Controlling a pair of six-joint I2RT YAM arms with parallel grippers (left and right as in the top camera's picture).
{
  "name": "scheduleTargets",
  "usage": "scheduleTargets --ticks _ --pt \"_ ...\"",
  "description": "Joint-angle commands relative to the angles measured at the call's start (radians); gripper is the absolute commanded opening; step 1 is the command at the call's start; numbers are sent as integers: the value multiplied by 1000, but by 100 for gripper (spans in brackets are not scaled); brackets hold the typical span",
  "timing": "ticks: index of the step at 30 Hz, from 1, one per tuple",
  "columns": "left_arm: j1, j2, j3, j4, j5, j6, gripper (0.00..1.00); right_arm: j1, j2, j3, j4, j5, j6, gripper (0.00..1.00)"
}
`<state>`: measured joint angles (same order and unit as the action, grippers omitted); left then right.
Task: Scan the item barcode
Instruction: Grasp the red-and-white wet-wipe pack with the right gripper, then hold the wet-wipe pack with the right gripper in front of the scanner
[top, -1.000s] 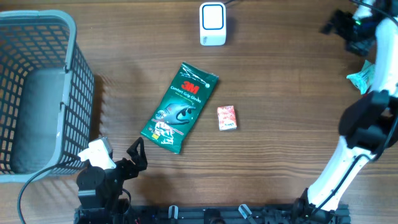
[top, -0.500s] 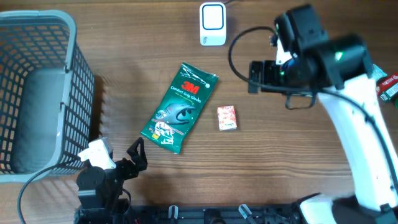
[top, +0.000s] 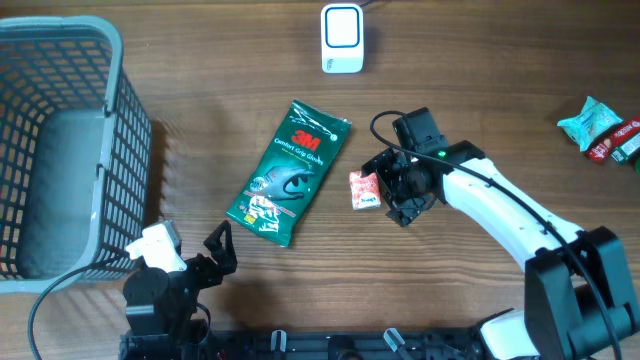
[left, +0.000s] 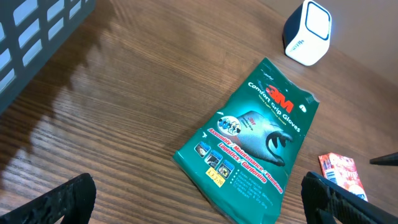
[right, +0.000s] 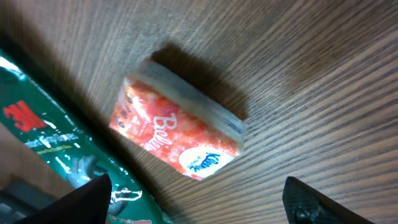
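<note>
- The left gripper (top: 222, 252) sits nearest the base, at the near left of the table (top: 480, 90). Its jaws stand wide apart and hold nothing.
- The basket (top: 128, 150) stands beside it at the left edge.
- The glove pack (top: 290, 172) lies flat at mid-table, tilted, and nothing touches it.
- The red pack (top: 365, 190), the item to scan, lies flat on the table just to the right of the glove pack, apart from it.
- The right gripper (top: 388, 190) hangs directly over the red pack's right side. Its jaws are apart and are not clamped on the pack. The wrist view shows one fingertip on either side, clear of the wrapper.
- Handling, as a judgement: the red pack looks small, light and soft, with a glossy film wrap that may slip. Expect it to yield under pressure.
- Take hold across the two long edges at mid-length, and close only until the pack is firm.
- No barcode shows on the upper face. Its position cannot be told from these views.
- The scanner (top: 342, 39) stands at the far edge, well apart from the pack.
- The snacks (top: 600, 125) lie at the far right.
</note>
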<state>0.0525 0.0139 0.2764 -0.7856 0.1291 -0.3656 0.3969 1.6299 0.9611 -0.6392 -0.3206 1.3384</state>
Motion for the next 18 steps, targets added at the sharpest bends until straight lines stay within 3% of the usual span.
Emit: scheduleTargets --ticks 1,6,12,13,16,18 --pt "-5 -7 -3 2 8 -9 100 10 48 -7 23 17 34 83" --pt "-5 -7 -3 2 8 -9 100 11 141 -7 33 13 78 67" --pt "-5 -7 -3 2 8 -9 100 12 183 -7 55 48 85 60" --pt "-5 -7 -3 2 8 -9 100 11 183 -7 57 55 87 50" --pt "-5 -7 -3 2 8 -9 100 11 183 -7 56 69 74 4" --pt "-5 -7 -3 2 8 -9 100 11 179 -6 51 63 34 4"
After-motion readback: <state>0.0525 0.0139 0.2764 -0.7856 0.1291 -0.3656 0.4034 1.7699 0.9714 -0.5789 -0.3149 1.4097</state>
